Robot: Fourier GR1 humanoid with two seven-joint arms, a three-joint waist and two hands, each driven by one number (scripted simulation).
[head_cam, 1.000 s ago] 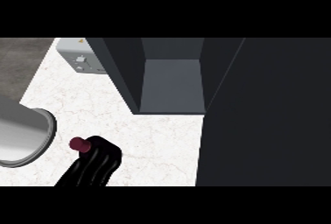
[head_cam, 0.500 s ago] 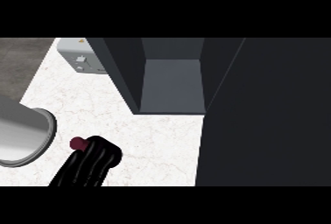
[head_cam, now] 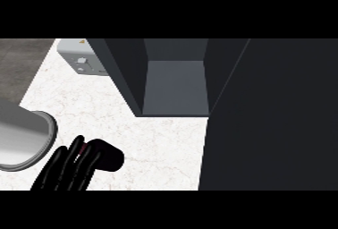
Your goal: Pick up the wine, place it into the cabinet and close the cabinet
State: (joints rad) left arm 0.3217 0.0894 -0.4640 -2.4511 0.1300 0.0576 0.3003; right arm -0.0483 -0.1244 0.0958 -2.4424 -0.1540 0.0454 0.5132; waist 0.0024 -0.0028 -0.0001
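Not yet grasping the wine bottle [head_cam: 84, 152] at lower left, the left hand [head_cam: 76, 167] stretches its open fingers in front of it; the open cabinet [head_cam: 175, 89] awaits, door unclosed.

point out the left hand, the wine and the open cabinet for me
left hand [head_cam: 69, 167]: head view, on the outstretched black fingers.
wine [head_cam: 84, 152]: head view, on the dark red sliver showing between the fingers.
cabinet [head_cam: 175, 87]: head view, on the grey floor of its open inside.
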